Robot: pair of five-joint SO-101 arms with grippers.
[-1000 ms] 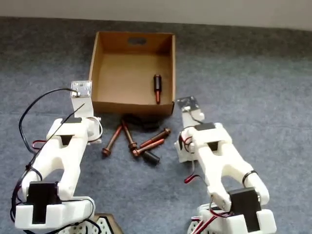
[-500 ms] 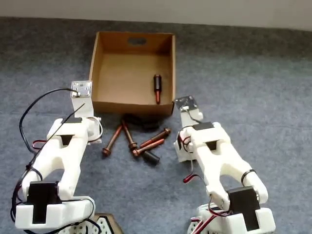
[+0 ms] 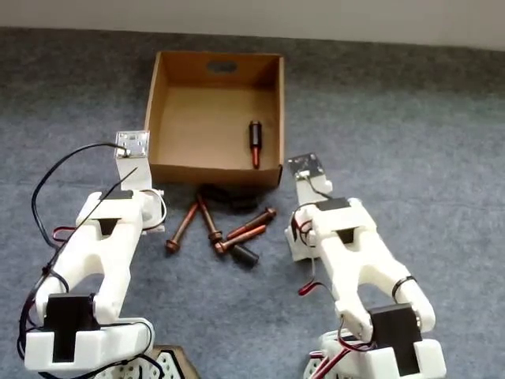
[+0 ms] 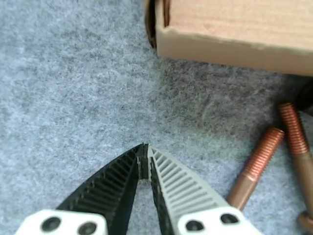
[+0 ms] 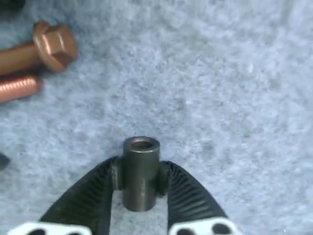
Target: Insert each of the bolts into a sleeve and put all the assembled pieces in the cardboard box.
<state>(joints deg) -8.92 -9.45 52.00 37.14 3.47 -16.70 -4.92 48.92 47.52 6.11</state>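
Right gripper point(image 5: 141, 170) is pinching a dark sleeve point(image 5: 141, 159). Its fingers point(image 5: 186, 196) are spread only as wide as the sleeve, one on each side, and the open bore points away from the wrist. The far part of the sleeve sticks out past the fingertips. The near end is down between them, and I can see it too. I can't tell if the sleeve is touching the grey carpet point(image 5: 234, 98) or held just off it. Near it are a copper bolt head point(image 5: 54, 45) and a threaded end point(image 5: 19, 88), both cut off by the frame edge.

Left gripper point(image 4: 145, 157) is pressed together with nothing in it. Its tips are over bare carpet, near the front corner of the cardboard box point(image 4: 234, 34). Two bolt shafts point(image 4: 254, 166) lie off to one side there, partly cut off.

From the high view, the box sits on the far side, with one assembled piece point(image 3: 255, 142) lying inside by its right wall. Four loose bolts point(image 3: 251, 223) are fanned out in front of the box between the arms, and a loose sleeve point(image 3: 245, 255) lies just beside the nearest one. Right under the box's front wall there are dark bits point(image 3: 237, 201) in shadow. I honestly can't make out how many.
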